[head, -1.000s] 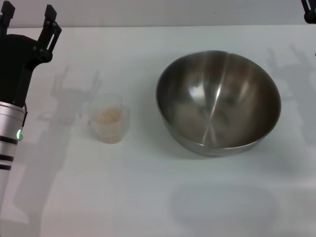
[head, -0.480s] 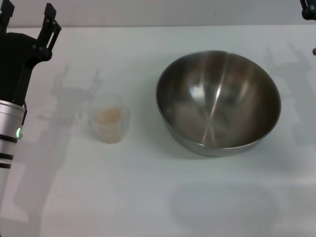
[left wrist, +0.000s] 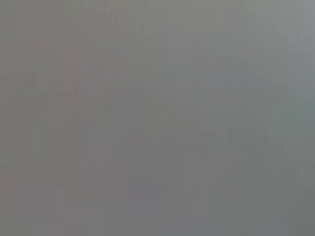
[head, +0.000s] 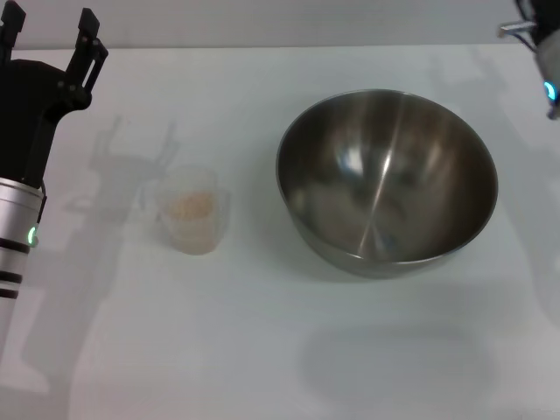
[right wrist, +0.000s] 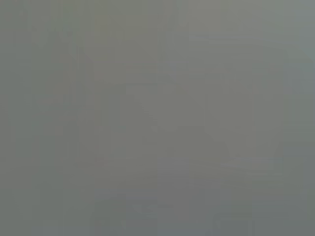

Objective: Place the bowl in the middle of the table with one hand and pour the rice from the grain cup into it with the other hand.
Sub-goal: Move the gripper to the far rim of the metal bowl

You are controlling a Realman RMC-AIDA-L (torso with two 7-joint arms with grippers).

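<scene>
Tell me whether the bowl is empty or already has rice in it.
Empty: the bowl shows only bare steel inside, and the rice sits in the upright cup.

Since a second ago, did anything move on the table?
Only the right arm moved: more of it now shows at the far right corner, with a blue light; its gripper is out of view. The left gripper stayed open at the far left. The grain cup with rice and the bowl stayed put.
</scene>
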